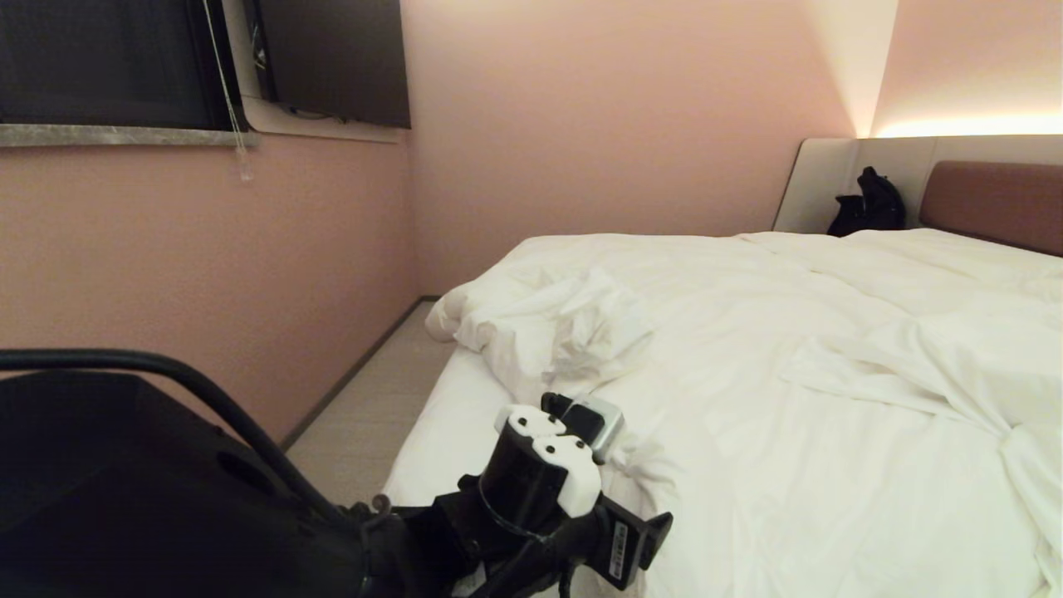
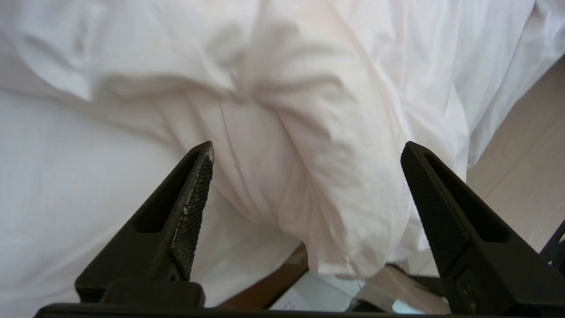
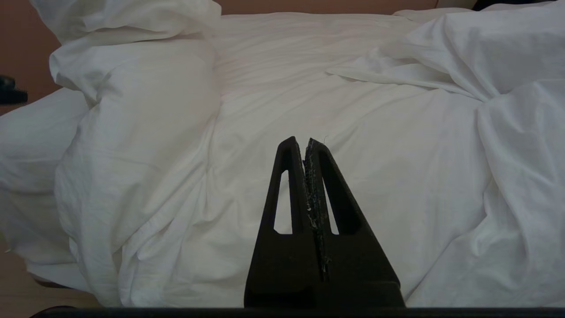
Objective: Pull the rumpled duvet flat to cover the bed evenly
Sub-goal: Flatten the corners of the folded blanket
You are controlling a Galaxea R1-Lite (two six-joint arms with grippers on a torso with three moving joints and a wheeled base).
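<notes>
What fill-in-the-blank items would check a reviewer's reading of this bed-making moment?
1. The left hand has its fingers ____ around a fold of the puffy white cotton duvet.
2. The right hand is ____, holding nothing.
3. The duvet is bunched at the wide low white-sheeted bed's corner nearest the ____ wall.
4. A ____ bag sits beside the brownish-red padded headboard.

Answers: open; shut; pink; black

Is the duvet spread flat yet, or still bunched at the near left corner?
Still bunched. The duvet is heaped in folds at that corner, leaving bare sheet exposed beside the open left gripper.
</notes>
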